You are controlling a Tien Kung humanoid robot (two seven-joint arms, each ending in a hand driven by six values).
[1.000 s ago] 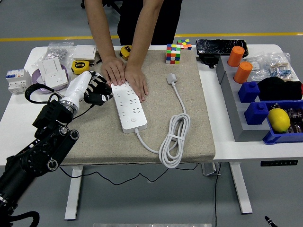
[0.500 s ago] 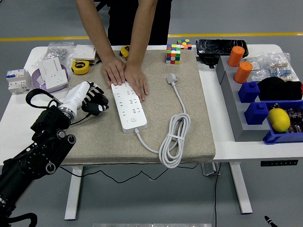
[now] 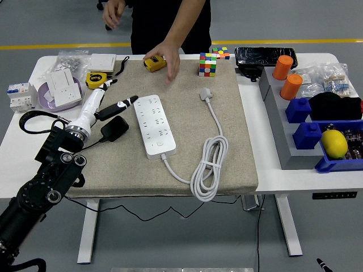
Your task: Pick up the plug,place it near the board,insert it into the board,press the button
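Note:
A white power strip (image 3: 154,126) lies on the beige mat (image 3: 187,79), its button (image 3: 160,144) at the near end. Its white cord coils to the right and ends in a white plug (image 3: 205,93). A black plug (image 3: 115,129) with a dark cable lies on the mat left of the strip. My left hand (image 3: 118,105) hovers just above the black plug with its fingers stretched toward the strip, holding nothing. A person's hand (image 3: 168,56) hangs over the mat's far edge.
A yellow tape measure (image 3: 154,62) and a Rubik's cube (image 3: 207,64) sit at the mat's far edge. Another tape measure (image 3: 96,80) and white sockets (image 3: 61,85) lie at the far left. A grey rack with orange cylinders (image 3: 283,68) and blue bins (image 3: 340,161) stand on the right.
The person's two hands have lifted off the power strip and pulled back to the far side. My left hand has uncurled and risen a little; the black plug now lies on the mat.

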